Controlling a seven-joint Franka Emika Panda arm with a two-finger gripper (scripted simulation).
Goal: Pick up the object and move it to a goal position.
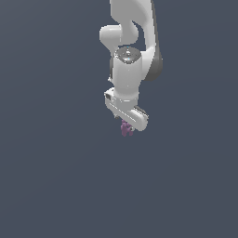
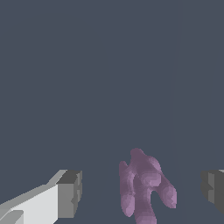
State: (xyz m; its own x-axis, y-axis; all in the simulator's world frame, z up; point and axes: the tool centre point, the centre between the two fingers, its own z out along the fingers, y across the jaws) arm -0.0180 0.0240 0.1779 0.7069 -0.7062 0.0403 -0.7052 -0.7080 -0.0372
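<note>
Left finger: grey-padded white fingertip [image 2: 69, 194], clear of the lump.
Object: small purple-magenta lumpy thing [image 2: 144, 186], between the fingers, touching neither.
Right finger: grey pad [image 2: 213, 190], also apart.
Gripper: white two-finger gripper [image 1: 126, 126], spread wide.

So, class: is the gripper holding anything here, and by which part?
Nothing is held: the purple object sits between the open gripper jaws, with gaps on both sides.

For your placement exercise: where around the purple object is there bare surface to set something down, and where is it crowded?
Bare grey surface runs all around the arm in the exterior view. The only crowded spot is under the gripper: the purple object sits between its open jaws, with narrow gaps on either side.
</note>
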